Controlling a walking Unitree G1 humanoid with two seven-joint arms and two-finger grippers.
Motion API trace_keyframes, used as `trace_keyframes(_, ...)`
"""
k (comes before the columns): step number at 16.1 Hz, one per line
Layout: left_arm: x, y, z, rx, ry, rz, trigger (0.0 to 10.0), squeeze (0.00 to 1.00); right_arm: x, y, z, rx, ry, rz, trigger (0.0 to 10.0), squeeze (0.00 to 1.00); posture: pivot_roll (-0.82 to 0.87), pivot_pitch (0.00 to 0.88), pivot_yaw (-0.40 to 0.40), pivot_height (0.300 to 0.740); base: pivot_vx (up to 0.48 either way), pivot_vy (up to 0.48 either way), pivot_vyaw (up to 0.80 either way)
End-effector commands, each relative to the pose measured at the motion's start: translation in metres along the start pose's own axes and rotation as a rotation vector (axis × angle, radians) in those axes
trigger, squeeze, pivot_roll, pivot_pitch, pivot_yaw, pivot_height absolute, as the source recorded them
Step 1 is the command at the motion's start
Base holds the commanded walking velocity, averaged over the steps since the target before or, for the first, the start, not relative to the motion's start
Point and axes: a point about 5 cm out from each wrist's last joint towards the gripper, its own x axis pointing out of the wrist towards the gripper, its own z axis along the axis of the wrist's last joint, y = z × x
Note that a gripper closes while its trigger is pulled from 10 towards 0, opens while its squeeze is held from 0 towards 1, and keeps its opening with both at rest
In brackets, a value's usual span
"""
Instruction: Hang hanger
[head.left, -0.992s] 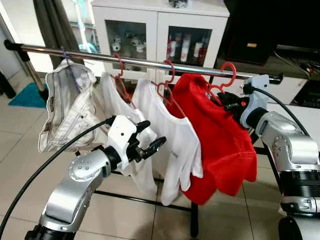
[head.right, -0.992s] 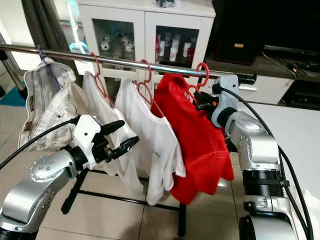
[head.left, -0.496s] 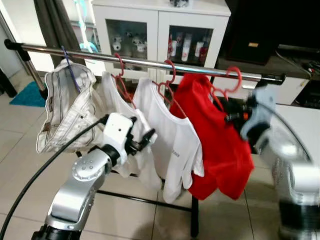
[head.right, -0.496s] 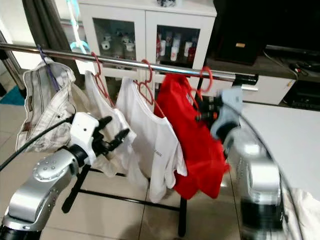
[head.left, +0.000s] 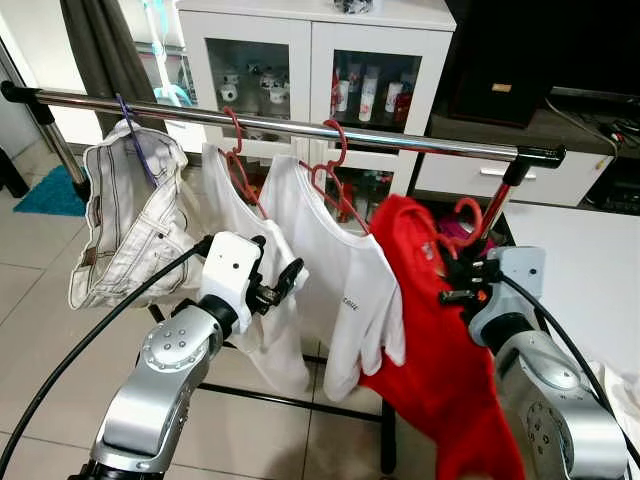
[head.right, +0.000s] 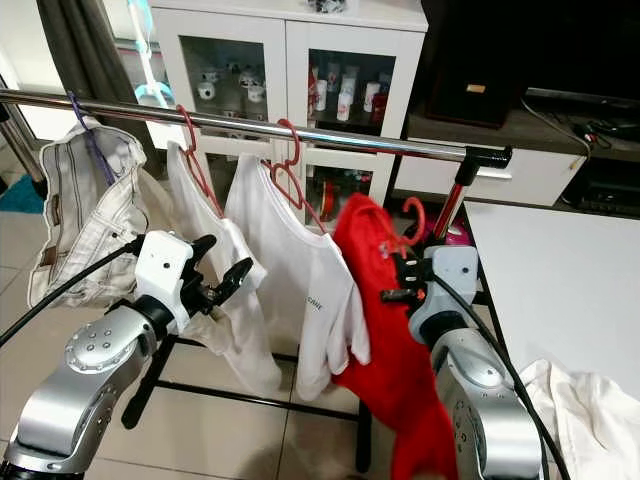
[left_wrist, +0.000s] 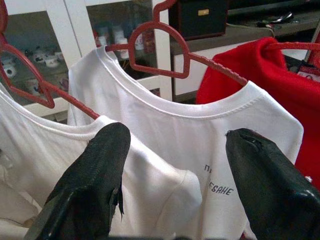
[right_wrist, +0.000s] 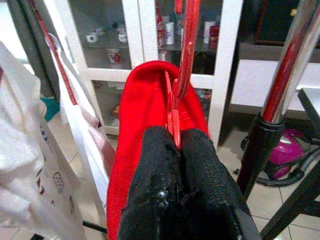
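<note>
Our right hand pinches the red hanger low in the middle right; the rail lies above it. Our left hand is wide open.

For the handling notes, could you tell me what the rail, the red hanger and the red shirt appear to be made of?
Rail: probably polished metal; it is silvery and mirror-bright, with a black end cap.
Red hanger, pinched in the right tool: likely moulded plastic; thin, glossy, uniformly red, though coated wire cannot be ruled out.
Red shirt: soft knit fabric, matte, draping in loose folds.
</note>
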Motion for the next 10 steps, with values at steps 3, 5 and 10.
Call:
trace_keyframes(3,-0.0003,-0.0002,0.0026,-0.001,-0.015,0.004,10.0,0.00,-0.0016,0.0010,0.0117,0.000,-0.059,-0.013,10.0,0.00,-0.11,0.000,-0.012,0.740,0.000,0.000,0.00)
trace_keyframes(5,0.0002,-0.0011,0.0022,-0.002,-0.015,0.000,10.0,0.00,-0.0012,0.0039,0.0119,-0.008,-0.059,-0.003,10.0,0.00,-0.11,0.000,-0.013,0.740,0.000,0.000,0.00)
trace_keyframes(10,0.0004,-0.0021,0.0017,-0.012,-0.023,0.007,10.0,0.00,0.0033,0.0043,0.0117,-0.040,-0.030,0.030,10.0,0.00,-0.10,0.000,-0.029,0.740,0.000,0.000,0.00)
